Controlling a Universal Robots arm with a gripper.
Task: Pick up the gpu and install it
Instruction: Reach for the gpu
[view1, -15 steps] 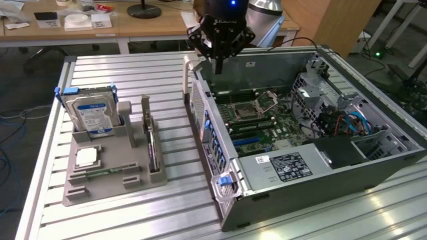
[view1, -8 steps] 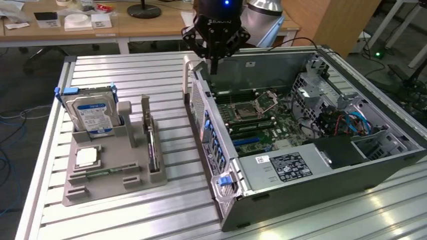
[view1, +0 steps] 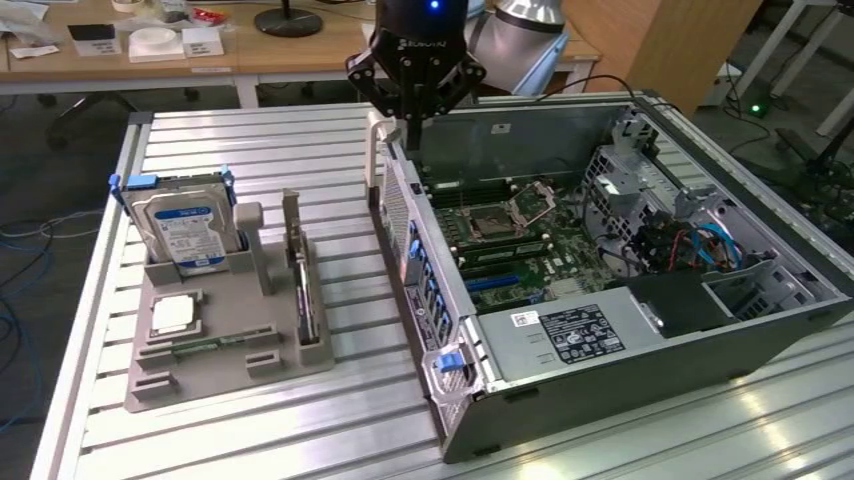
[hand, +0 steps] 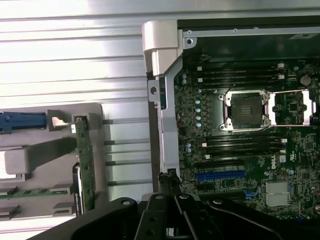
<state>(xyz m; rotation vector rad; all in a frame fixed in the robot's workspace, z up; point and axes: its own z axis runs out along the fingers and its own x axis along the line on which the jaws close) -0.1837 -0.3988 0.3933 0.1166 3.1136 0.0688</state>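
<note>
Gpu (view1: 304, 292): one, standing on edge in a slot of the single grey holder (view1: 247, 322) on the bench (view1: 267, 150). The holder also carries one upright hard drive (view1: 187, 225) and one flat processor chip (view1: 174, 315). One arm points straight down over the rear wall of the one open computer case (view1: 627, 370), its claw (view1: 411, 135) closed on nothing, well apart from the gpu.

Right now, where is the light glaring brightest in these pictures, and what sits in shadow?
Exterior view: light glares off the ribbed metal table toward the exterior view's right, while the inside of the computer case stays dim. Wrist view: the table slats beyond the case wash out almost to white, and the tool reads as a dark silhouette.
</note>
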